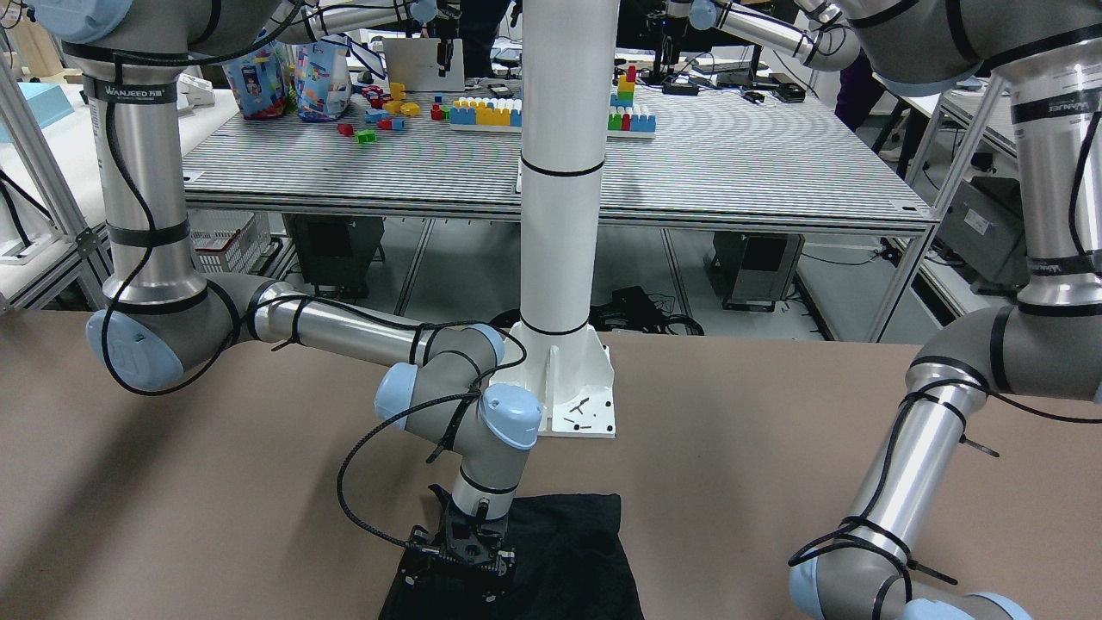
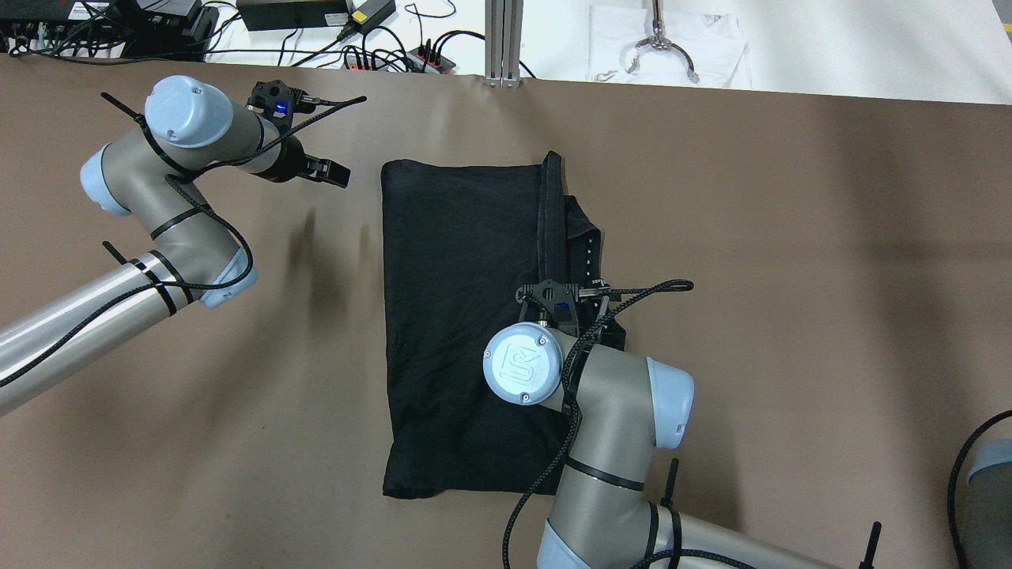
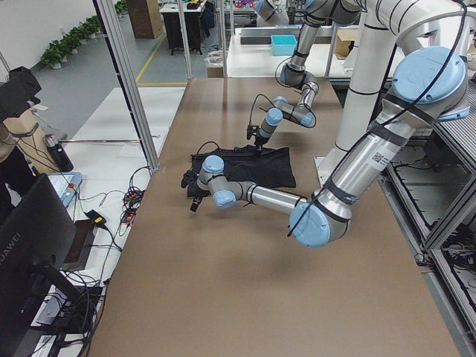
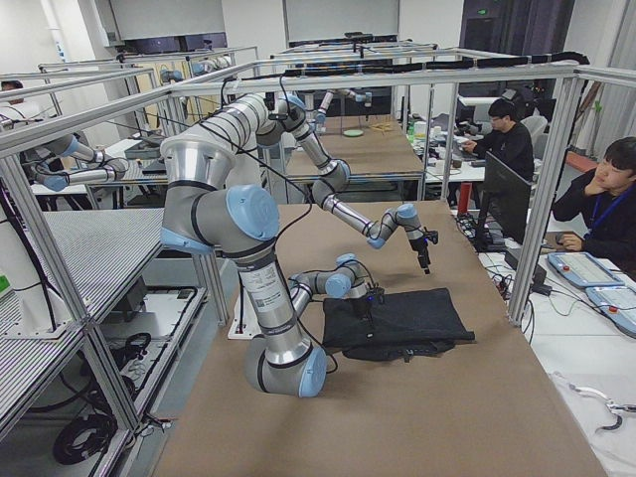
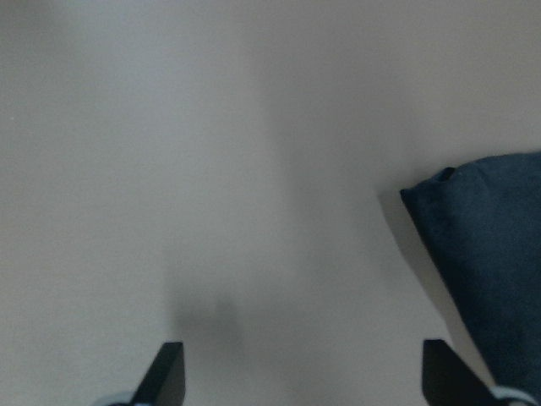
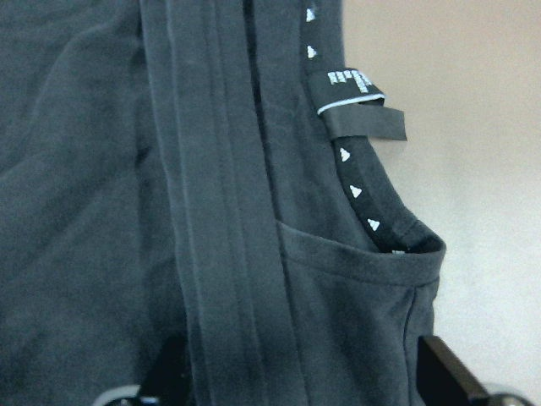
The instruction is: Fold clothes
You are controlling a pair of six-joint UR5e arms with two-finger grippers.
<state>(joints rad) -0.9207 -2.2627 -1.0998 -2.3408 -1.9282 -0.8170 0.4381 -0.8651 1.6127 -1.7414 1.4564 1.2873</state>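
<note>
The clothes (image 2: 466,332) are one black garment lying flat in the middle of the brown table, with a folded hem strip and a collar with a label (image 6: 355,89) along its right side. My right gripper (image 6: 304,385) points down at a slant over that right edge, jaws open, with fabric under it and nothing pinched. In the front-facing view it (image 1: 461,560) hangs just above the cloth (image 1: 577,551). My left gripper (image 2: 326,170) hovers open over bare table just left of the garment's far left corner (image 5: 486,254).
The white pillar's base plate (image 1: 572,405) stands on the table's robot side. Cables and a white cloth with a metal tool (image 2: 662,47) lie beyond the far edge. People sit at desks (image 4: 606,199) past that edge. A table with toy bricks (image 1: 486,112) stands behind the robot.
</note>
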